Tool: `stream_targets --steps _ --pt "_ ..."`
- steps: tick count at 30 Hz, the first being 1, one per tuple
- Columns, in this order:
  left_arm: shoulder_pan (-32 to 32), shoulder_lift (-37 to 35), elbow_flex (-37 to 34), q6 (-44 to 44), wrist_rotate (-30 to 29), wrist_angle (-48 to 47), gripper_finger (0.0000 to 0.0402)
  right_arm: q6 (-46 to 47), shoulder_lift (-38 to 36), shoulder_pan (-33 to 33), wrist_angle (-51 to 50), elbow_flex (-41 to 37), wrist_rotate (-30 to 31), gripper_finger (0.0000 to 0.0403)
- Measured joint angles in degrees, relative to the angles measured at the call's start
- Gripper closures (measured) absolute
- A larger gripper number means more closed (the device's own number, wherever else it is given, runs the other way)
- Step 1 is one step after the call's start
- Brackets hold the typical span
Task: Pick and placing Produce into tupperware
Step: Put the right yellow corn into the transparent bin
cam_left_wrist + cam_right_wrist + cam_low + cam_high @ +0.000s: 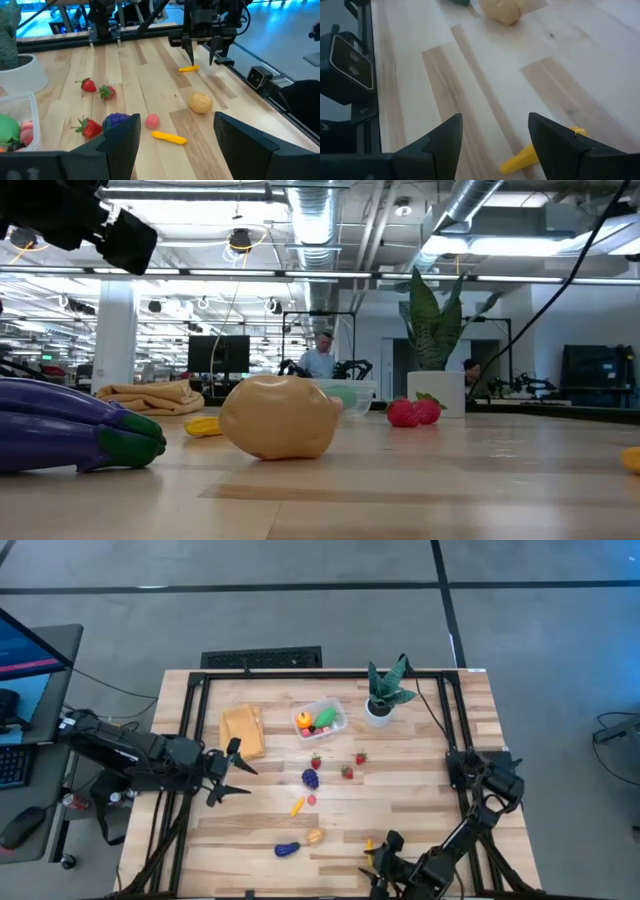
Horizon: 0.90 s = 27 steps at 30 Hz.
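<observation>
Several toy produce pieces lie scattered across the counter (420,790) while a few already sit in the tupperware (320,720). Left gripper (232,772) and right gripper (380,858) hover, jaws released, the latter above a small yellow piece (532,152). Light, hard and likely slippery, it seems best pinched across its middle.

- Eggplant (70,427): cut off by the low view's left edge.
- Tupperware (22,122): cropped at the left wrist view's edge; contents only partly seen.
- Yellow piece (540,152): partly hidden behind a right pincer finger (570,147).
- Yellow item (631,459): cut by the low view's right edge, unidentifiable.
- Right pincer (375,865): partly cropped by the high view's bottom edge.
- People (322,355) beyond the counter: too small to tell.
</observation>
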Motion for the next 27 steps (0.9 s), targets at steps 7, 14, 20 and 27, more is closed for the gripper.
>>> stream_targets --steps 7,14,20,27 --pt "0.02 3.41 0.00 0.00 0.00 1.96 0.0159 9.22 -0.02 0.72 -10.92 2.75 -0.19 0.0196" --pt "0.00 5.00 0.00 0.28 0.15 2.96 0.0159 16.13 -0.02 1.60 -14.21 2.72 -0.33 0.0220" --pt "0.00 4.99 0.00 0.81 0.17 3.01 0.0159 16.30 -0.02 0.90 -14.10 2.67 -1.91 0.0219" --pt "0.00 4.99 0.00 0.79 0.22 2.73 0.0159 16.23 0.00 -1.34 -14.37 2.48 -4.26 0.0199"
